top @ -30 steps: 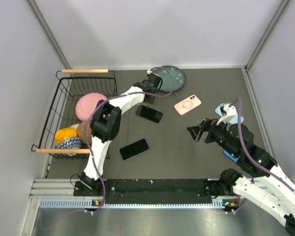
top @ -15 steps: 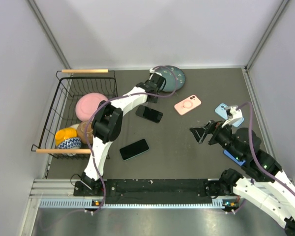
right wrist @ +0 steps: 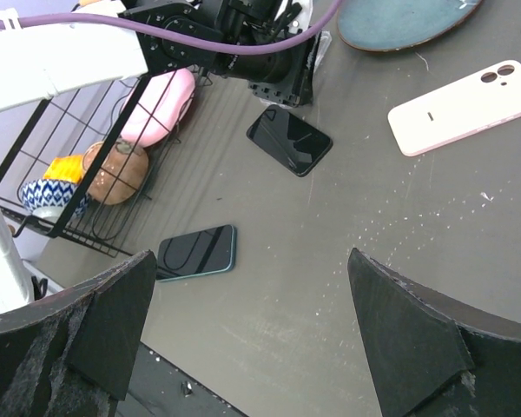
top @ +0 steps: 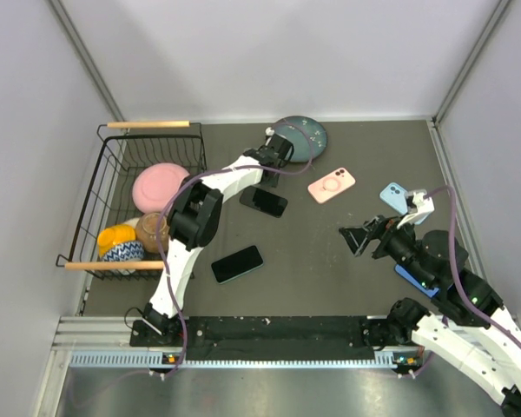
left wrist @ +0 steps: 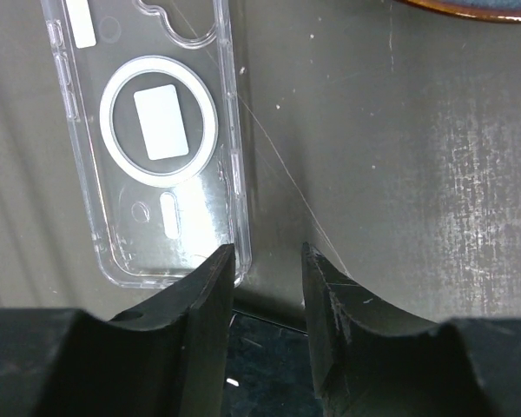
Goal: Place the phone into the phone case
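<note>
Black and matte, the left pincer (left wrist: 265, 261) stands narrowly parted with nothing between its jaws; worktop (left wrist: 399, 217) and the dark phone's glass show in the gap. Over the last second it has drifted a little closer to the plate (top: 317, 135) at the same narrow gap, and it now hangs over the near corner of the clear phone case (left wrist: 156, 148). Whether one finger touches that corner I cannot tell. This looks like the arm going for the case first, so the phone is not yet in hand and the fitting itself is all ahead. The case is thin, glossy, see-through plastic, a round-cornered rectangle with a white ring and a white tab in its back, lying flat just beside the plate. The plate is round, with a teal glaze and a brown rim. The dark phone (top: 263, 201), a flat slab of black glass, lies near the plate on the side toward the arm bases, and a second phone (top: 237, 263) with a teal edge lies further that way. A pink case (top: 332, 185) with a ring on its back sits to the plate's right, and a pale blue case (top: 395, 196) lies well apart beyond it. The right pincer (right wrist: 252, 254) has shifted only a little, jaws wide and empty, uncovering the blue case. The worktop is dark grey, matte, scratched and speckled.
</note>
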